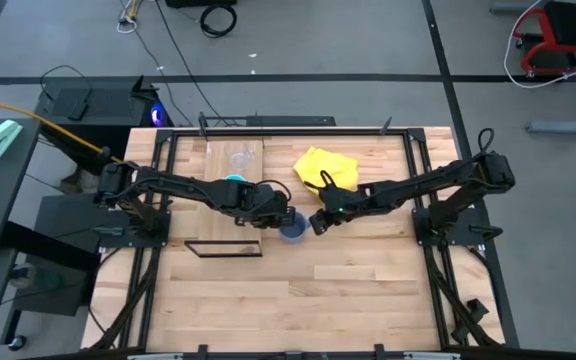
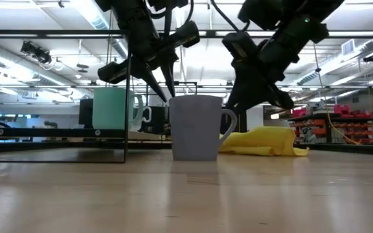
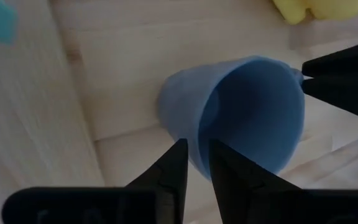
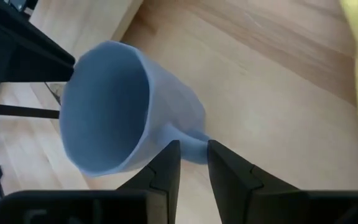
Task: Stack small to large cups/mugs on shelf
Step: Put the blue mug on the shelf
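— What is recorded of materials and shapes?

— A smooth blue-grey mug (image 2: 197, 127) with a curved handle is seen upright on the pale plank table (image 1: 348, 290). A cyan mug (image 2: 113, 109) is noted behind it, a clear glass cup (image 1: 241, 156) farther back, and a crumpled yellow cloth (image 1: 325, 167) beside them. A thin black frame (image 1: 224, 248) is seen standing upright near the blue-grey mug.

— Contents?

— The blue-grey mug is found empty; its bare inside is shown in both wrist views.

— And the grippers?

— The left gripper (image 3: 194, 163) is set at the mug's rim, fingers drawn close with the wall between them. The right gripper (image 4: 193, 163) is set at the handle, fingers narrowly parted about it. Firm contact cannot be confirmed for either.
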Controlling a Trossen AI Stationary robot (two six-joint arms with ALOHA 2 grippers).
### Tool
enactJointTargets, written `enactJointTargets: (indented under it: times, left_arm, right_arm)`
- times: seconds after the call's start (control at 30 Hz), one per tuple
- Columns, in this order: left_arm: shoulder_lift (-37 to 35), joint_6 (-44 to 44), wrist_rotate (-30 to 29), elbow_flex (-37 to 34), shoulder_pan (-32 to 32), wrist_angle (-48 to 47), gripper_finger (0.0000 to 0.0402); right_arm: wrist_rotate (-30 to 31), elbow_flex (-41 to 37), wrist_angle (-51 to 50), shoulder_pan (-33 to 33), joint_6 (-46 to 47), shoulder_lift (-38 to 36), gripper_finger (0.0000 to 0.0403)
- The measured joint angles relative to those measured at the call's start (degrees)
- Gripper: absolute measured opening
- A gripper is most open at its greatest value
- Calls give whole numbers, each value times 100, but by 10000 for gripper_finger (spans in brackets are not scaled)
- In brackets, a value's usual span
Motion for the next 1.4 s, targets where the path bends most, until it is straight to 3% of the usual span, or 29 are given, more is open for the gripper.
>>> enactJointTargets:
  times: [0.43, 0.9, 1.4]
  left_arm:
    - [0, -232, 24, 2, -4, -416, 66]
    - [0, -262, 28, 7, -4, -367, 10]
    - [4, -225, 92, 4, -7, -305, 85]
  right_arm:
    - [-131, 628, -65, 4, -351, 398, 89]
    - [-104, 617, -135, 4, -360, 413, 89]
    - [241, 614, -962, 6, -452, 411, 89]
